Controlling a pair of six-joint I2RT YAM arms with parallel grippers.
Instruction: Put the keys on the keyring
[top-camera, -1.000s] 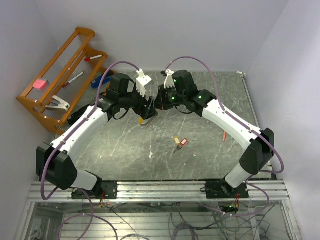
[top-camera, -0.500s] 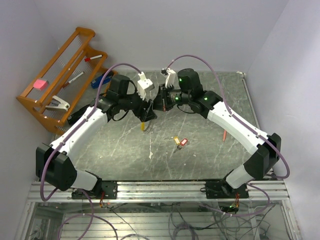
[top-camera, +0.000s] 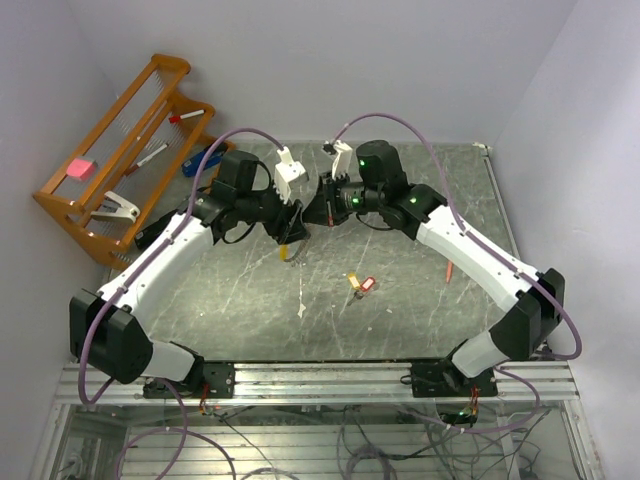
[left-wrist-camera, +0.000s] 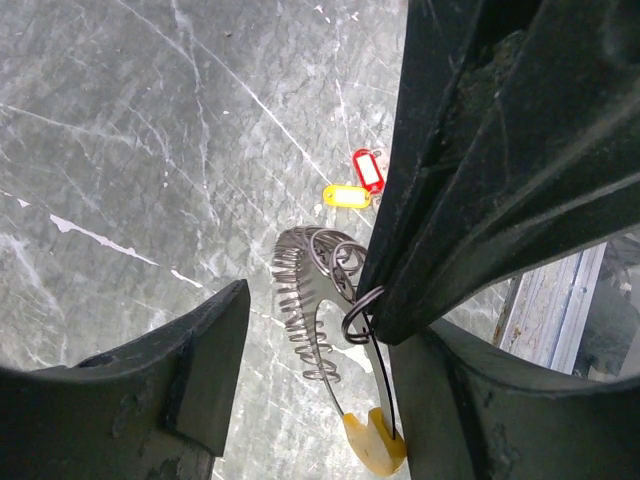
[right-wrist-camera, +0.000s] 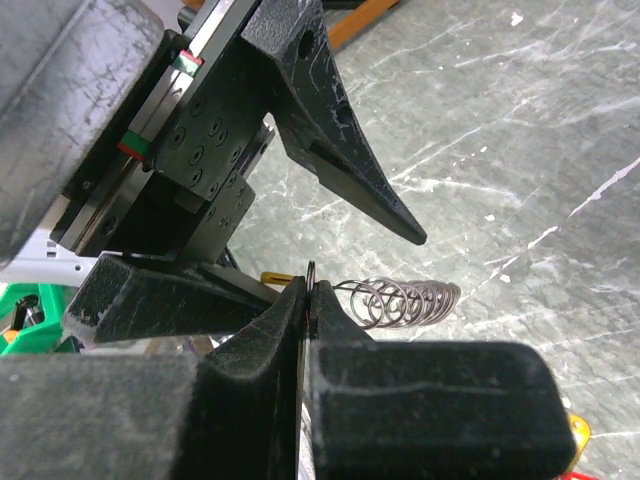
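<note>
Both keys (top-camera: 360, 284) lie on the table (top-camera: 230, 300), well apart from the keyring (left-wrist-camera: 305, 300), which hangs pinched in the right claw (right-wrist-camera: 305, 292); the left claw (left-wrist-camera: 328, 335) stands parted either side of it

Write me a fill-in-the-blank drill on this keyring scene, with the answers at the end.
1. The right gripper is ___ on the thin wire of the keyring.
2. The left gripper stands ___, with one finger on either side of the keyring.
3. The keys lie on the table: one is yellow, the other is ___.
Missing words: shut; open; red.
</note>
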